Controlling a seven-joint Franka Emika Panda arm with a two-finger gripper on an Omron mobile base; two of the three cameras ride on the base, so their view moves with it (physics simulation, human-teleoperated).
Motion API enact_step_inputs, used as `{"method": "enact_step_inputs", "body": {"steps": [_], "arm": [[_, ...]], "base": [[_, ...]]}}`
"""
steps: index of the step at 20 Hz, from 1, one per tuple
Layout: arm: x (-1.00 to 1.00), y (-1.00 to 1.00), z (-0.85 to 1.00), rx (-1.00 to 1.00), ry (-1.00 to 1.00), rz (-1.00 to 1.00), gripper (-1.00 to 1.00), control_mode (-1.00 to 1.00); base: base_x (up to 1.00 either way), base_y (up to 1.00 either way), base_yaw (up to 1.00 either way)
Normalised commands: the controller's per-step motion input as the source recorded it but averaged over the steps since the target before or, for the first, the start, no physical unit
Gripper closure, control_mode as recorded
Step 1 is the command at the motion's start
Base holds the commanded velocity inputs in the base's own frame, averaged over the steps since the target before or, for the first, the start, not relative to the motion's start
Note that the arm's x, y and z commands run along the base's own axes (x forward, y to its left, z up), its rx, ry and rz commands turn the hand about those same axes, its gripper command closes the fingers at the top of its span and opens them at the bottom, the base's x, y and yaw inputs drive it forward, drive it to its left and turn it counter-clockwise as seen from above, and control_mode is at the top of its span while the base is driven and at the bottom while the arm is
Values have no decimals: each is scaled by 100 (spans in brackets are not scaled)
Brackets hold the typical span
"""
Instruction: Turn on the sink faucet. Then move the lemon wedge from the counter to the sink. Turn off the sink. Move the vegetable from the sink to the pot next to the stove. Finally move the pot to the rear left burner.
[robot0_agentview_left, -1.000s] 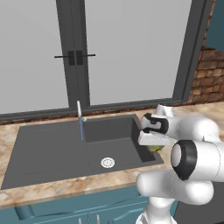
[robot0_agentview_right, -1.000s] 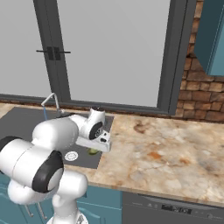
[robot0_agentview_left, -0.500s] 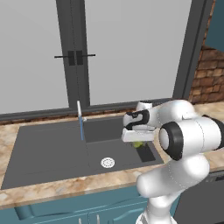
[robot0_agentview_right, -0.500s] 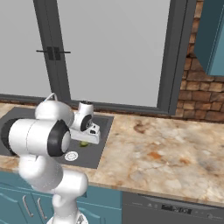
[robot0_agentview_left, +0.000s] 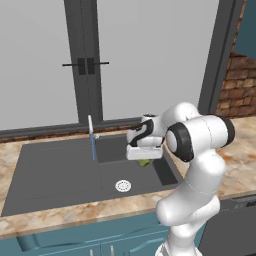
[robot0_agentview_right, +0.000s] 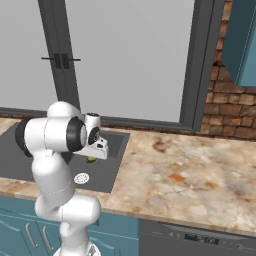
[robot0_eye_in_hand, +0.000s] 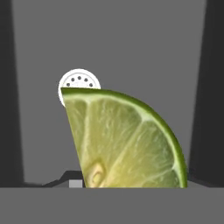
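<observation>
One lemon wedge (robot0_eye_in_hand: 124, 140) sits right at the gripper (robot0_agentview_left: 144, 156), clamped between its jaws and carried over the right half of the sink (robot0_agentview_left: 60, 175). In the hand view the wedge is closest to the camera, cut face toward it, green rind arching up and to the right, its pointed tip at the upper left. Behind that tip, straight down along the gripper's axis, lies the round silver drain (robot0_eye_in_hand: 79, 85) on the basin floor. So the wedge hangs above the basin, inside its rim and clear of the counter (robot0_agentview_right: 190, 175); the drop would likely land near the drain. From the left base view a sliver of yellow-green shows under the hand. Farther back along the sink's rear edge stands the sink faucet (robot0_agentview_left: 91, 136), well to the gripper's left, with a blue stream suggesting water is running.
</observation>
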Motion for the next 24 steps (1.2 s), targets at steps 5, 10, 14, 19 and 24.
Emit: {"method": "enact_step_inputs", "body": {"steps": [5,10,14,19,24], "arm": [[47,14,-34,0,0,0,100,-100],[35,9,-31,-1,2,0,100,-100],[11,0,-35,-2,0,0,100,-100],[17,0,-31,-1,0,0,100,-100],[34,0,-31,0,0,0,100,-100]], "base": [[0,0,0],[0,0,0],[0,0,0],[0,0,0],[0,0,0]]}}
